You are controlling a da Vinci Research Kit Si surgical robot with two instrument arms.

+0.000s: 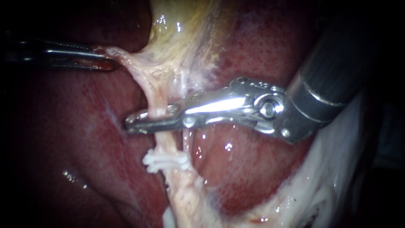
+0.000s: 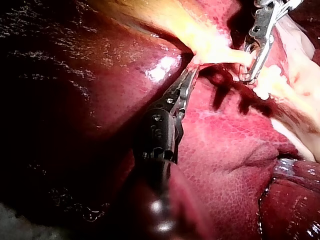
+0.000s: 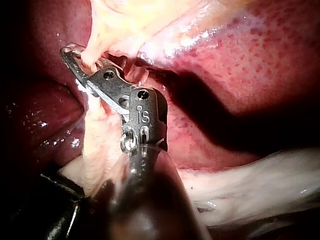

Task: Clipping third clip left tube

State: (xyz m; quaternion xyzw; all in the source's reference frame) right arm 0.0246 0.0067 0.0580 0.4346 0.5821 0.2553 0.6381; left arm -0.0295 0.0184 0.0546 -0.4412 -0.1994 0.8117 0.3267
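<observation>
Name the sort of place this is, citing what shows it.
Probably a surgical field: wet red liver, a pale tube bearing white clips, the right instrument closed on it, the left instrument holding pale tissue.

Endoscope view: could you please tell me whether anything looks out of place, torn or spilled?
Nothing stands out. The left instrument holds a strand of tissue taut, the right instrument has its jaws shut on the tube above the white clips, and no tear or leak shows.
</observation>
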